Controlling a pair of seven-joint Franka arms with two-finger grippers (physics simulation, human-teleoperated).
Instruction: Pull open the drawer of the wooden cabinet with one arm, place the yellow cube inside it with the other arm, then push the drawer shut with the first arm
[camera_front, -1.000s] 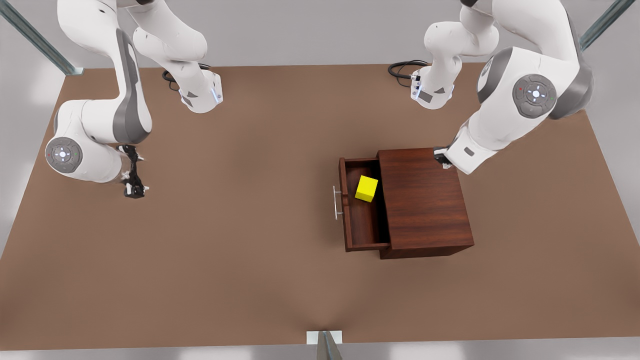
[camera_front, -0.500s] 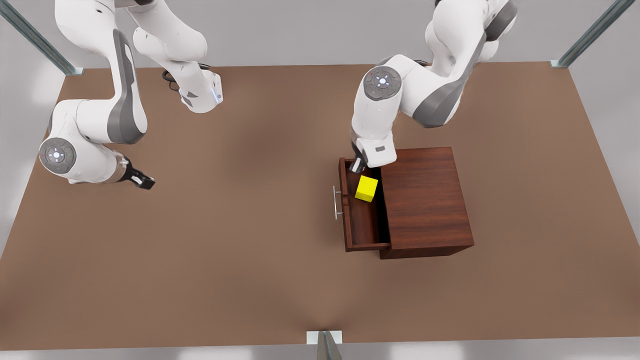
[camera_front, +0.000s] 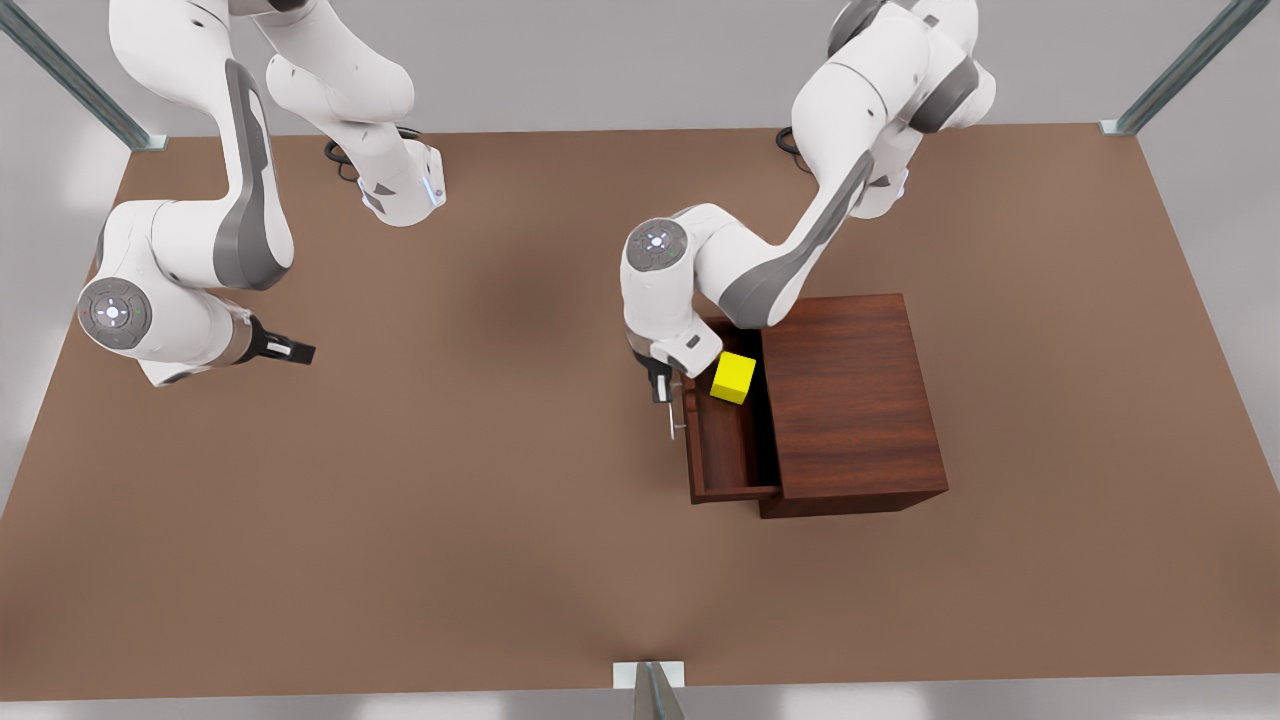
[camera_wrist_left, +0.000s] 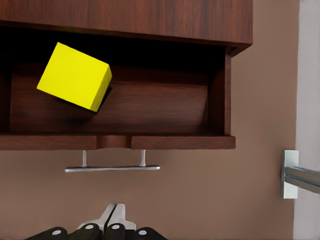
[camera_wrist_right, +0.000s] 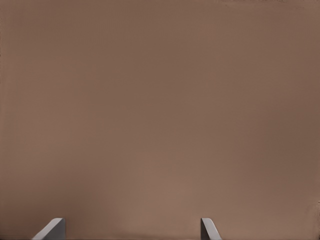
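Front view: I see left gripper (camera_front: 661, 391) pinched together, angled down beside drawer (camera_front: 722, 440) handle (camera_front: 673, 412) | yellow cube (camera_front: 733, 377) inside | right gripper (camera_front: 296, 351) spread wide, level, near tabletop's (camera_front: 480, 500) left edge.

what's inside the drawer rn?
One yellow cube sits in the open drawer, tilted, near one end. The rest of the visible floor is bare wood. The back of the drawer is hidden in shadow beneath the wooden cabinet.

Drawer (camera_wrist_left: 117, 142) pulled open from dark wood cabinet (camera_front: 850, 400); yellow cube (camera_wrist_left: 74, 76) inside, tilted. Handle (camera_wrist_left: 112, 168) just ahead of closed left jaws.
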